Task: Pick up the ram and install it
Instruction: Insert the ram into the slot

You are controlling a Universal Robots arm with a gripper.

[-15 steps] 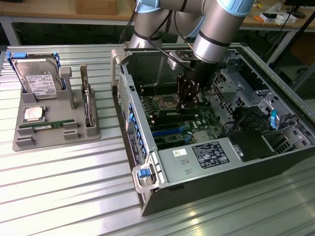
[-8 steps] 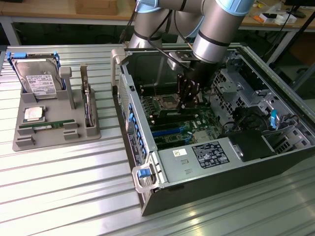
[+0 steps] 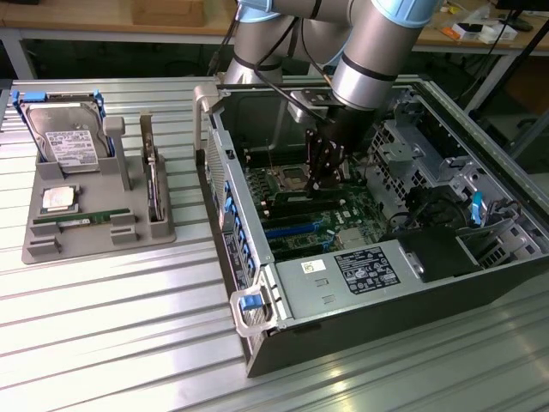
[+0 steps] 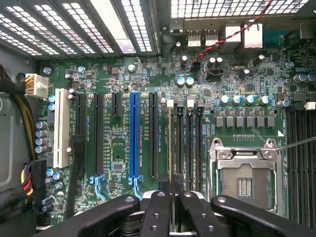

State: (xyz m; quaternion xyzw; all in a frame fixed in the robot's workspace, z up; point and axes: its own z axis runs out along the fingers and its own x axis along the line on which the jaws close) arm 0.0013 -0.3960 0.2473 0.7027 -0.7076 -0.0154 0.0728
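Desk [image 3: 103,343], exterior view's centre to right: open computer case [image 3: 386,330] | inside: motherboard [image 4: 123,148] | claw [image 4: 173,197] almost closed, pinching ram [image 4: 172,143], which stands edge-up along outermost of four memory slots [image 4: 190,143] near processor socket [image 4: 244,185] | far corner, exterior view's left: grey tray [image 3: 51,249]

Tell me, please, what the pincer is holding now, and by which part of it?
The pincer is shut on the ram, gripping it by its upper long edge. The stick stands edge-on over the motherboard.
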